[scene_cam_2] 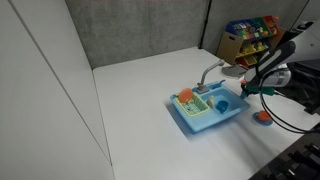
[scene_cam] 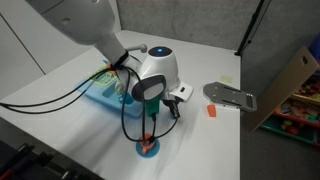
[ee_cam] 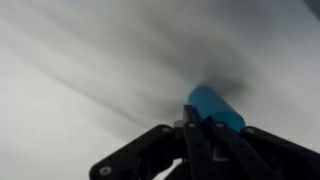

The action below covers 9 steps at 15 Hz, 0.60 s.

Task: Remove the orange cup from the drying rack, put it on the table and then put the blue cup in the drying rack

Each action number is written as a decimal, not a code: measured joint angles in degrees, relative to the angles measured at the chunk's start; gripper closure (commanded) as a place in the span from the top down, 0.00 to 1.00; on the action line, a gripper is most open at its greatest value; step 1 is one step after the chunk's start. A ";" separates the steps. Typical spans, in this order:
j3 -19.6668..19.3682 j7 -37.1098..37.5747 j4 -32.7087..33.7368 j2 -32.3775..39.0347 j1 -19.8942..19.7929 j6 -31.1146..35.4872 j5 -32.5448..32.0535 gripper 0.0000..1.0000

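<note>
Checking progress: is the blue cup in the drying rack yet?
Out. The wrist view shows the blue cup at the fingers' tips against plain table; in an exterior view the drying rack stands aside.

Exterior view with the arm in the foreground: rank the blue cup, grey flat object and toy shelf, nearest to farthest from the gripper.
1. blue cup, just below the gripper.
2. grey flat object, toward the picture's right.
3. toy shelf, at the far right edge.
</note>
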 measured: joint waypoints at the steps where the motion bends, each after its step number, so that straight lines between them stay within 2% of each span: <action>1: -0.17 0.00 -0.08 -0.14 0.17 0.00 0.00 0.04; 9: -2.56 0.00 -4.27 -6.11 3.64 -0.16 -0.88 0.04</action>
